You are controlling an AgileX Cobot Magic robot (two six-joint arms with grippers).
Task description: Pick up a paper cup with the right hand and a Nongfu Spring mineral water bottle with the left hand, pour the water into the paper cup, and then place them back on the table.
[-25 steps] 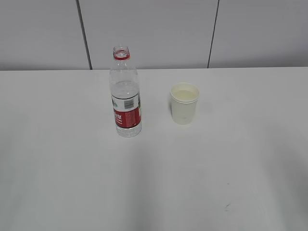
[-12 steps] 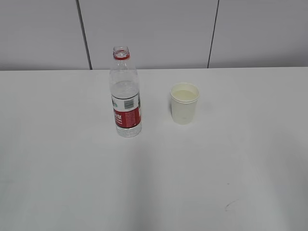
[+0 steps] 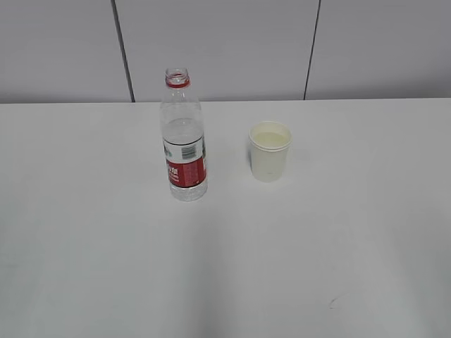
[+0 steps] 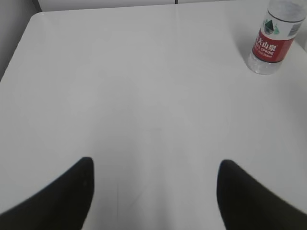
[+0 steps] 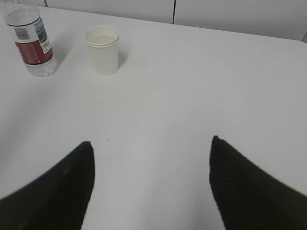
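Observation:
The clear bottle with a red neck ring, no cap and a red-and-white label stands upright on the white table, partly filled with water. The cream paper cup stands upright to its right, apart from it. Neither arm shows in the exterior view. My left gripper is open and empty over bare table, with the bottle far off at the upper right. My right gripper is open and empty, with the cup and bottle far ahead at the upper left.
A grey panelled wall runs behind the table's far edge. A small dark scuff mark lies on the table near the front right. The table's left edge and rounded corner show in the left wrist view.
The bottle and cup have not moved. Only a faint shadow near the scuff mark at the front right shifted slightly.

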